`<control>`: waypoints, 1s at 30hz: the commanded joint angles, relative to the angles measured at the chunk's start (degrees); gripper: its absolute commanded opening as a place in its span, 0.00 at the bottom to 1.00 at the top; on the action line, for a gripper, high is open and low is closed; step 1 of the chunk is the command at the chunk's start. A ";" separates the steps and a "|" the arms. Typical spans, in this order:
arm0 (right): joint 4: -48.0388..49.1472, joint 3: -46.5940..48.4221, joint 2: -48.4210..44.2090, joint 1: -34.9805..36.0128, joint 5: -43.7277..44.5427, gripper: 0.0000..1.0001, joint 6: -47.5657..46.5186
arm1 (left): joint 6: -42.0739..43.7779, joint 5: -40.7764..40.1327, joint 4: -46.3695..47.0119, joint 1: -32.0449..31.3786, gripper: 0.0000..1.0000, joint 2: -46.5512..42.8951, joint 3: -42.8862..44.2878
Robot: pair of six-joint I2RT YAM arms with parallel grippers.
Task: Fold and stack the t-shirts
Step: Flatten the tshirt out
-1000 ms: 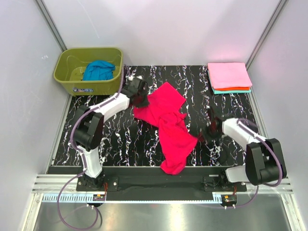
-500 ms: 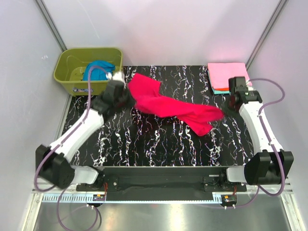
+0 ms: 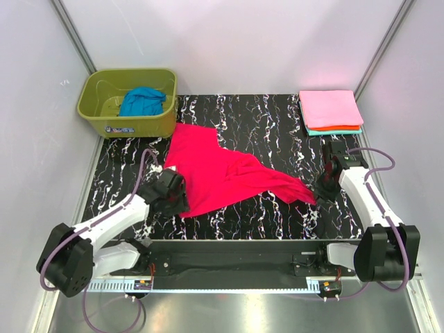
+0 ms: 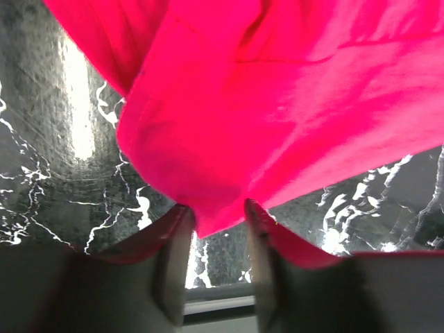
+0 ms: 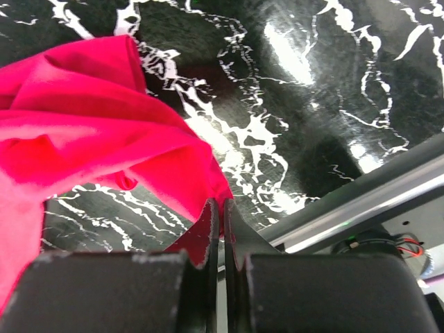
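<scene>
The crimson-red t-shirt [image 3: 215,173] lies spread across the black marbled table, one corner near the tub and a long point reaching right. My left gripper [image 3: 179,199] sits at the shirt's near-left corner; in the left wrist view its jaws [image 4: 216,216] stand apart, with the cloth's [image 4: 277,104] tip hanging loose between the fingertips. My right gripper [image 3: 320,191] is shut on the shirt's right point; the right wrist view shows its jaws [image 5: 222,208] pinching the red cloth [image 5: 83,125]. A folded stack at the back right has the light pink t-shirt [image 3: 330,107] on top, with orange [image 3: 341,127] and teal [image 3: 326,132] edges below.
An olive-green tub [image 3: 90,104] stands at the back left corner with the blue t-shirt [image 3: 142,102] crumpled inside. The table's near metal edge [image 5: 361,201] runs close behind both grippers. Grey walls enclose the left, right and back sides.
Both arms came toward the near edge and lowered the stretched red t-shirt onto the table. The left gripper's jaws have parted from the cloth corner; the right stays shut.
</scene>
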 commanded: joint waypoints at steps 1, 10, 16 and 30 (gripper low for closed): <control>1.63 0.75 -0.91 0.02 -2.52 0.00 1.08 | 0.02 -3.92 0.13 0.30 0.52 -1.93 5.33; 3.38 1.46 -2.75 0.02 -5.68 0.00 0.11 | 8.28 7.26 1.35 15.83 0.60 12.89 23.80; 7.86 -1.62 -5.21 0.02 -12.18 0.00 -0.77 | 10.91 12.15 5.14 20.34 0.56 23.17 27.84; 7.08 -2.41 -3.37 0.02 -9.72 0.00 0.29 | 15.14 9.59 6.02 20.52 0.54 39.72 42.17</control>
